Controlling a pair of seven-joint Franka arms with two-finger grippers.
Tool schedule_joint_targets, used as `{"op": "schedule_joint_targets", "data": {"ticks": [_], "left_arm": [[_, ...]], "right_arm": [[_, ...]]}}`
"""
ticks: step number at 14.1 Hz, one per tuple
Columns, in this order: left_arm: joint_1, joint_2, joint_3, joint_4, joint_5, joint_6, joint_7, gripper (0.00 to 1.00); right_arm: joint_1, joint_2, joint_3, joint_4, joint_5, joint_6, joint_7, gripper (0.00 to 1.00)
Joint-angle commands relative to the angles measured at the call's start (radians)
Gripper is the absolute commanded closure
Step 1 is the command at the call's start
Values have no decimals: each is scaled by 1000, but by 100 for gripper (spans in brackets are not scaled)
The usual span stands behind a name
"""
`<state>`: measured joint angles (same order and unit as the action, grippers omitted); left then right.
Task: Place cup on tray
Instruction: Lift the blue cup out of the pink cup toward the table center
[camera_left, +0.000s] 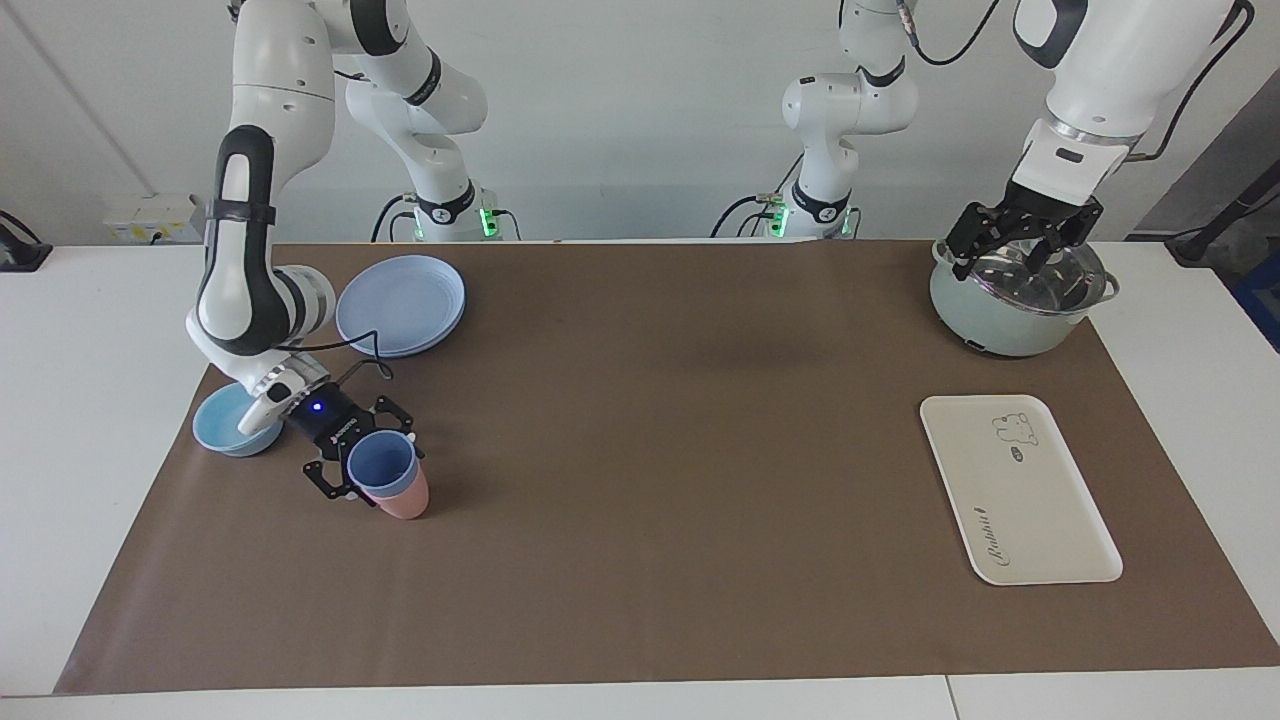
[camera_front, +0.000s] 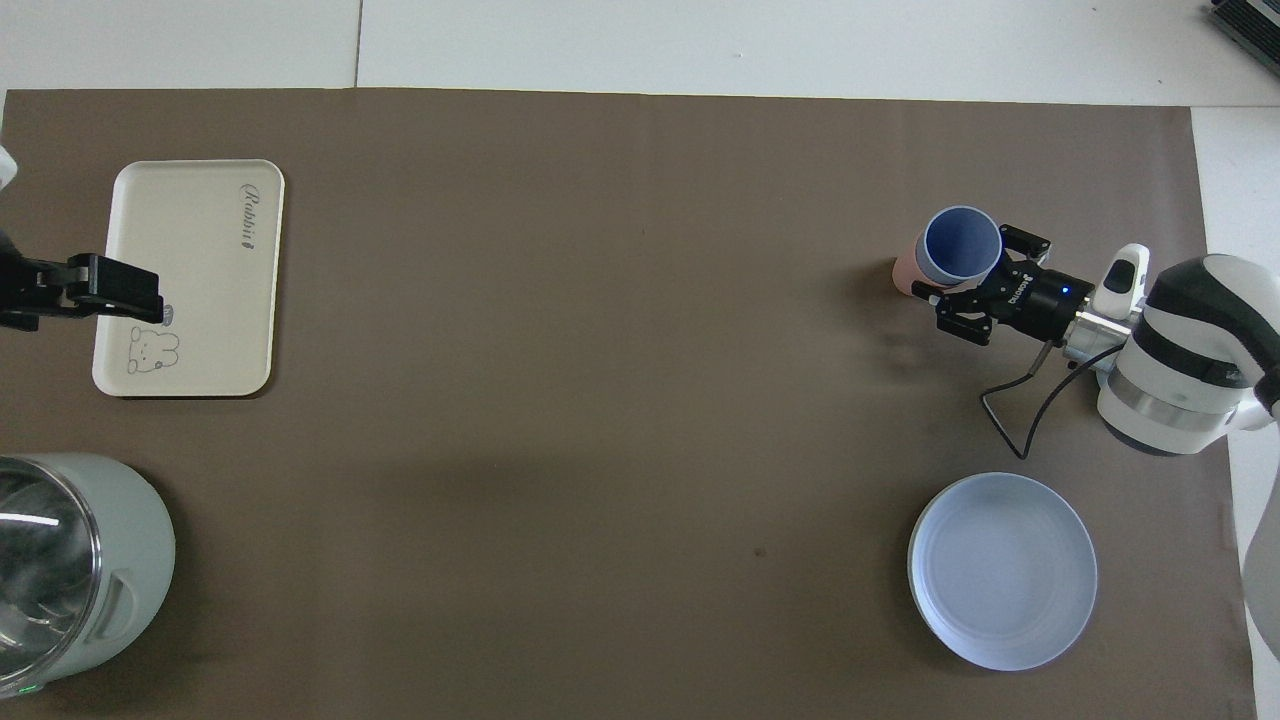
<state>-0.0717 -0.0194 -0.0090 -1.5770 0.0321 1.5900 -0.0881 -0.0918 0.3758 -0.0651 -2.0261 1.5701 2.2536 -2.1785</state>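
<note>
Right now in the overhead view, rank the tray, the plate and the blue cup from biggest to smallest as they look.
1. Tray: it covers the most area.
2. Plate: clearly smaller than the tray.
3. Blue cup: clearly smallest, nested in a pink cup.

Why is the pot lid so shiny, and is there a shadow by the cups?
In the facing view the glass pot lid mirrors the room light; in the overhead view it glares white, and a soft dark shadow lies on the mat beside the pink tumbler holding the cup.
</note>
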Motion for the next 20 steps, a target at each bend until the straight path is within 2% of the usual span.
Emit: {"op": "schedule_joint_targets", "data": {"ticks": [1,5,7,10,14,18,20], "left_arm": [[9,-24,-6,-29,12,-1,8,0],[9,-24,-6,-29,12,-1,8,0],[9,-25,-6,-28,12,-1,8,0],[9,-25,-6,-28,12,-1,8,0],[9,-24,-6,-29,12,-1,8,0],[9,-25,-6,-29,12,-1,10,0],[9,-25,-6,-29,12,-1,8,0]], "right_arm": [[1,3,2,1,53,18,-44,100],[9,-12,4,46,34,47,-34,100],[50,-43,7,56,-2,110,88,100],[107,-104,7,73,-189,184,383,100],[156,-178,5,92,-483,185,776,100],[216,-201,5,147,-813,187,1142,100],[263,-201,2,167,-902,188,1279,100]]}}
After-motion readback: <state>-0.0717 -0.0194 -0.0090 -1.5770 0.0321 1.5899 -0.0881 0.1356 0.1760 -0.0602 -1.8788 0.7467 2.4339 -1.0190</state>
